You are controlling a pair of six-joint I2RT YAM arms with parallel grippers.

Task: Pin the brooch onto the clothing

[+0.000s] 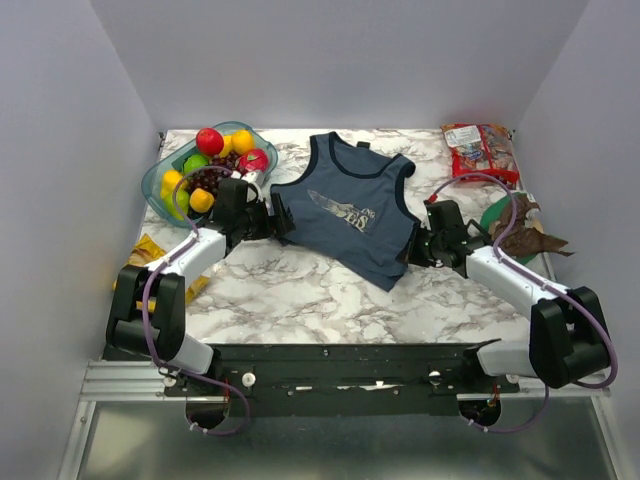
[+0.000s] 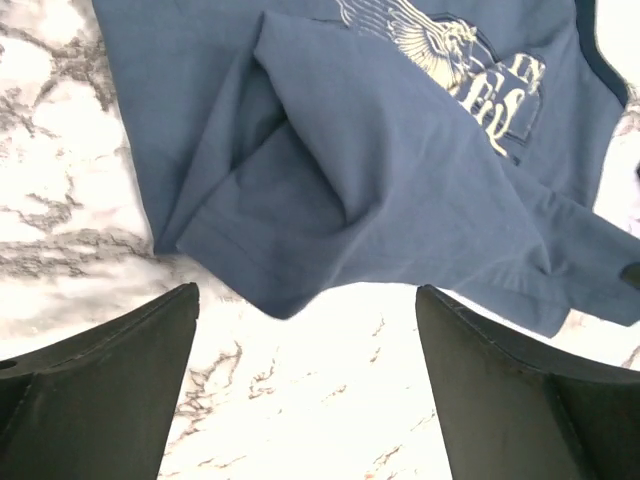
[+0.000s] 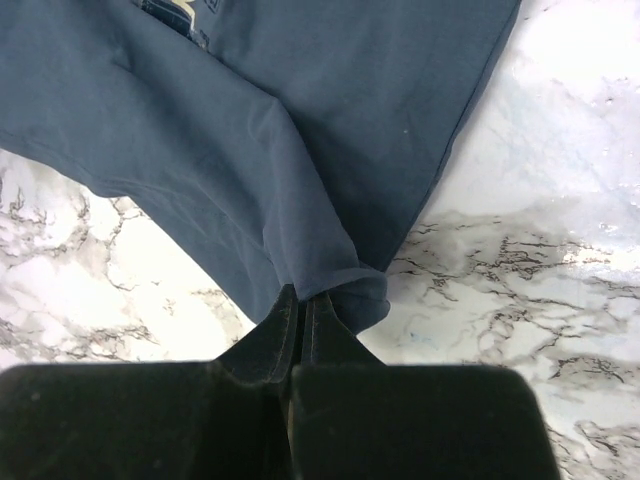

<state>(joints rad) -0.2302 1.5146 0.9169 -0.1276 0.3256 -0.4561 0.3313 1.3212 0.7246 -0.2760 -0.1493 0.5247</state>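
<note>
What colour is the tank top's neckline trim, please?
Dark navy trim, clearest in the top external view.

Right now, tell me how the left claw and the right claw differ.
The left claw stands wide open; the right claw is shut. The left claw holds nothing, with the shirt lying just ahead of it; the right claw pinches a fold at the shirt's edge. Both sit low over the marble table, on opposite sides of the shirt.
</note>
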